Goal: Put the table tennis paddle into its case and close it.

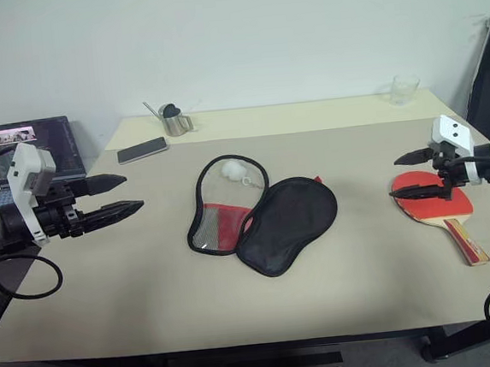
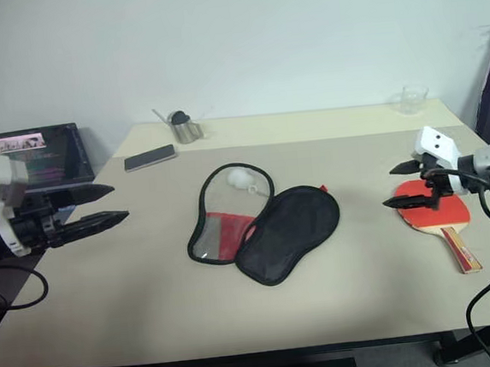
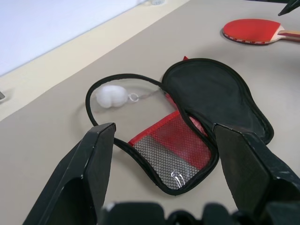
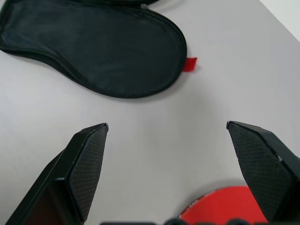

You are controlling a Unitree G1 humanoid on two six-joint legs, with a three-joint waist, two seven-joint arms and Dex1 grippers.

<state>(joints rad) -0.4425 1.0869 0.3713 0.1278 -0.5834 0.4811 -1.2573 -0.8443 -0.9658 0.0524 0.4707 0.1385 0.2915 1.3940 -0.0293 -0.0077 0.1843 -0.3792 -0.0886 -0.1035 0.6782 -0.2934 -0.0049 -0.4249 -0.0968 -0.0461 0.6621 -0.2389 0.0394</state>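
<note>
Red-faced paddle (image 1: 432,204) lies near the table's (image 1: 153,312) right edge; unzipped case (image 1: 263,214) mid-table holds white ball (image 1: 233,171); both grippers (image 1: 124,196) (image 1: 409,175) gape, empty.

We see a beige worktop (image 1: 108,290) with the case (image 1: 260,212) lying unzipped and spread flat midway between the left pincer (image 1: 113,198) and the right pincer (image 1: 416,174). A white ball (image 1: 232,170) rests on its clear half. The table tennis paddle (image 1: 436,205) lies directly below the right pincer, handle toward the near edge. Beyond the left pincer are a phone (image 1: 142,150) and a metal cup (image 1: 173,120); far behind the right one stands what may be a clear glass (image 1: 404,90).
</note>
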